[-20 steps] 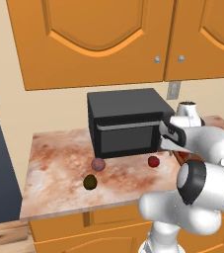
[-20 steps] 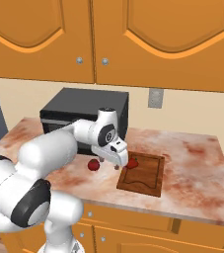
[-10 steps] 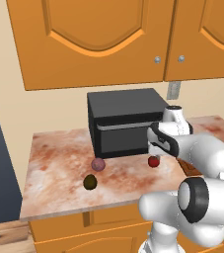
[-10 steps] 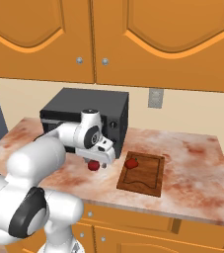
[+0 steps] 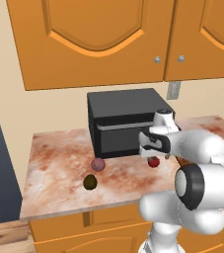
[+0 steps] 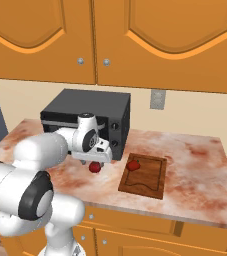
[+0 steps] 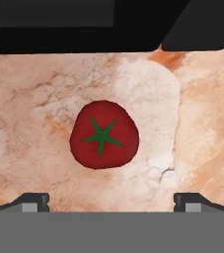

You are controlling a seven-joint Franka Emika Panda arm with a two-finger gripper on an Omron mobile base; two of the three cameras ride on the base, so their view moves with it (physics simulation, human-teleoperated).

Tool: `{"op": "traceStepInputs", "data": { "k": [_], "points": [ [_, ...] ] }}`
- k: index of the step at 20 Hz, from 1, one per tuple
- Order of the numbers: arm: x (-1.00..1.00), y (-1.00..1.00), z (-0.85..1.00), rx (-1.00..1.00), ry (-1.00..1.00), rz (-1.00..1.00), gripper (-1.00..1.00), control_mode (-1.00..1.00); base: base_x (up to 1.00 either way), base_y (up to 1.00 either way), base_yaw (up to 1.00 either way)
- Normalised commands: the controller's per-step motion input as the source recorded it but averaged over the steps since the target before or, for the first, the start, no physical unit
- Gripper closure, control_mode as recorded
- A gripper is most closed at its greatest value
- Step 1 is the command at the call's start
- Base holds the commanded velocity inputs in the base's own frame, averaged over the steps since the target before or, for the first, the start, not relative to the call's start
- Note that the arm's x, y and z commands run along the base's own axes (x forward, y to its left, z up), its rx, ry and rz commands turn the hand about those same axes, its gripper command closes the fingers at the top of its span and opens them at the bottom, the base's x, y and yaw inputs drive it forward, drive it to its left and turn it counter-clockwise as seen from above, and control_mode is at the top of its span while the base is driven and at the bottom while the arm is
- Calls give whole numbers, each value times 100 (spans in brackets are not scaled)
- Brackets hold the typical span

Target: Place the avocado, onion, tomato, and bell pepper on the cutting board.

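A red tomato (image 7: 103, 141) with a green star-shaped stem lies on the marbled counter, directly below my gripper (image 7: 112, 201), which is open with its fingertips (image 7: 32, 200) far apart on either side. From the right base view, the gripper (image 6: 97, 160) hovers just above the tomato (image 6: 94, 168). The red bell pepper (image 6: 133, 165) rests on the reddish-brown cutting board (image 6: 152, 181). To the left on the counter sit the pinkish-purple onion (image 5: 98, 164) and the dark olive avocado (image 5: 89, 182). The tomato (image 5: 154, 161) sits under the gripper (image 5: 153, 150).
A black toaster oven (image 5: 123, 123) stands at the back of the counter, just behind the gripper. Orange cabinets (image 6: 135, 40) hang overhead. The counter's front edge (image 5: 84, 207) runs close to the avocado.
The gripper has swung left from the cutting board to above the tomato. The bell pepper stays on the board.
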Motion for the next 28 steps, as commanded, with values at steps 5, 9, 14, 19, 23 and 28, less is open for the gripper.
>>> {"op": "traceStepInputs", "data": {
  "k": [5, 9, 14, 19, 23, 28],
  "points": [
    [25, 5, -18, 0, 0, 8, -100, -100, 0, 0, 0],
    [15, 1, -25, 0, 0, 1, -100, -100, 0, 0, 0],
    [13, 1, -23, 0, 0, 0, -100, -100, 0, 0, 0],
    [2, 0, -17, 0, 0, 0, -100, -100, 0, 0, 0],
    [0, 0, -27, 1, 0, 0, -100, -100, 0, 0, 0],
    [0, 2, -9, 0, 0, 0, 100, -100, 0, 0, 0]
  ]
}}
